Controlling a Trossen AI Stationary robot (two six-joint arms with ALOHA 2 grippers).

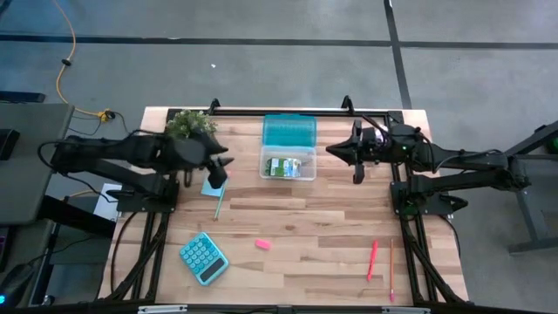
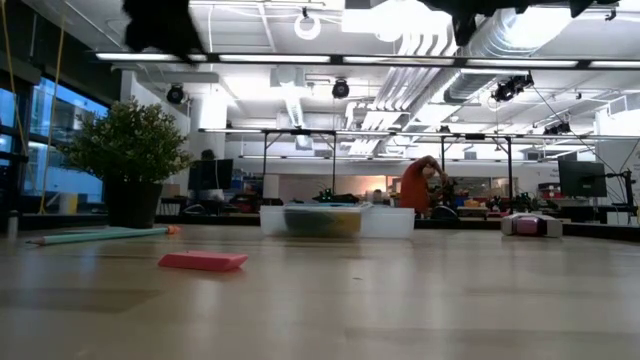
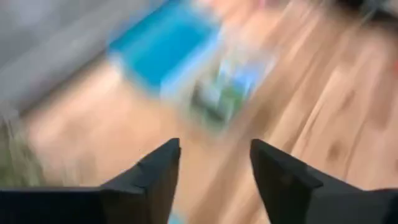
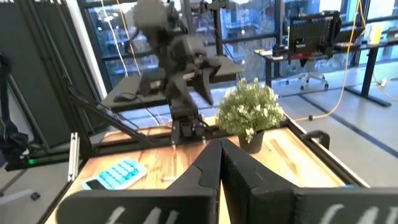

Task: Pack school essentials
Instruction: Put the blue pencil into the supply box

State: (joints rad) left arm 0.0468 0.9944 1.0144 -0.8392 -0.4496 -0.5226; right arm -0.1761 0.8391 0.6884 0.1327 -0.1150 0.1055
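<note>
High view: left tool (image 1: 220, 172) above note pad (image 1: 209, 187).

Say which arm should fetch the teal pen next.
Left. The left gripper, fingers open, moves high above the note pad and teal pen; the right gripper waits shut across the clear box.

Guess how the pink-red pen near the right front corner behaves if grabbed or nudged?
The pink-red pen is thin and straight, so probably stiff and light. It lies flat on the bare table, so a sideways nudge may roll it. Its narrow profile likely needs the fingers closing across it.
</note>
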